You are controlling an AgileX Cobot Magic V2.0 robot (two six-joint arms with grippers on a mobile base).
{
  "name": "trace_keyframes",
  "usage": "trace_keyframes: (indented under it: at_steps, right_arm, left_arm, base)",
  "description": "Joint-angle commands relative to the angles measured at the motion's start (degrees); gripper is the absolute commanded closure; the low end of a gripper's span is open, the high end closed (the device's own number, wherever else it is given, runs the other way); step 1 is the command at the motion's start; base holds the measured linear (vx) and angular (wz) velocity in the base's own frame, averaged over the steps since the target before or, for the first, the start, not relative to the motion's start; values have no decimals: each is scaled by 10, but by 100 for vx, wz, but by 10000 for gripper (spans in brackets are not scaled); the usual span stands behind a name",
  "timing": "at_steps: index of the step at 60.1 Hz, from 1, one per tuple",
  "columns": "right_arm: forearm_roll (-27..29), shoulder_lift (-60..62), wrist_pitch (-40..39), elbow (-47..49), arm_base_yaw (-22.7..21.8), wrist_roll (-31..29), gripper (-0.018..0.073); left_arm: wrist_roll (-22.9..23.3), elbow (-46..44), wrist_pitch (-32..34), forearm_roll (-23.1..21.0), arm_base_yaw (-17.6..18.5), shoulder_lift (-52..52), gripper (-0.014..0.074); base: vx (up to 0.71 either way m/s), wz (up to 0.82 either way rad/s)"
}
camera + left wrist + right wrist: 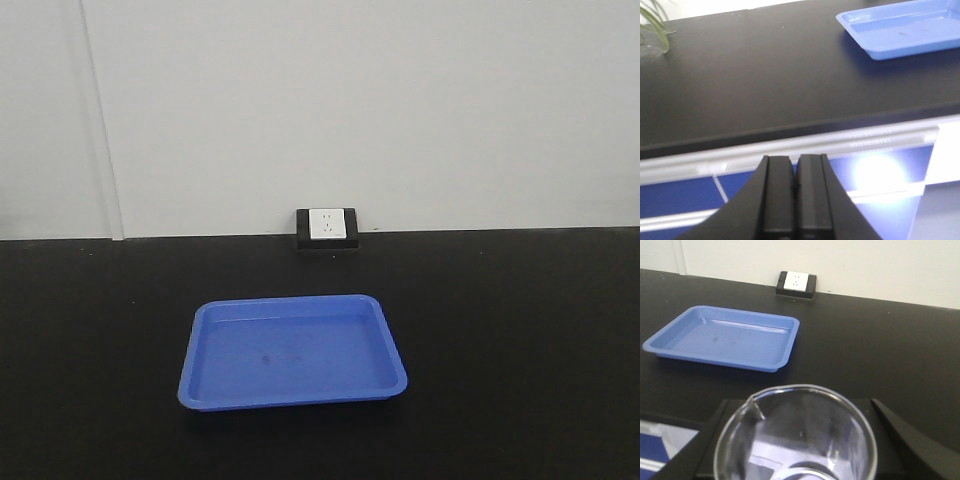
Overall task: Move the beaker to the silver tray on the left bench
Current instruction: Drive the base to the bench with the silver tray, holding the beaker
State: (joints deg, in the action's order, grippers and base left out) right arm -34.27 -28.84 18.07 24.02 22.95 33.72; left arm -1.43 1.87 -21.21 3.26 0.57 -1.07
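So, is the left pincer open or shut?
Shut. In the left wrist view, the left pincer has its two black fingers pressed together, with no gap and nothing between them.

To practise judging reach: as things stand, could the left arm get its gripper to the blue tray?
Probably yes. The left gripper hangs shut and empty off the black worktop's front edge, and only bare worktop lies between it and the blue tray. Whether the arm stretches that far is unclear.
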Motion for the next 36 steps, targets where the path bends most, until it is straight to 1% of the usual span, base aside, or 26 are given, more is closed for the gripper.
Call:
trace_keyframes:
  at_steps: [1, 15, 36]
  right_arm:
    - [-11, -1, -40, 18, -2, 0, 571]
    - [-11, -1, -40, 18, -2, 0, 571]
    - [-11, -1, -40, 18, -2, 0, 571]
  left_arm:
    - [1, 11, 43, -2, 3, -4, 595]
    - [1, 11, 43, -2, 3, -4, 595]
    - [1, 11, 43, -2, 3, -4, 595]
  base:
    - [-30, 5]
    - [-32, 14]
    - [-35, 28]
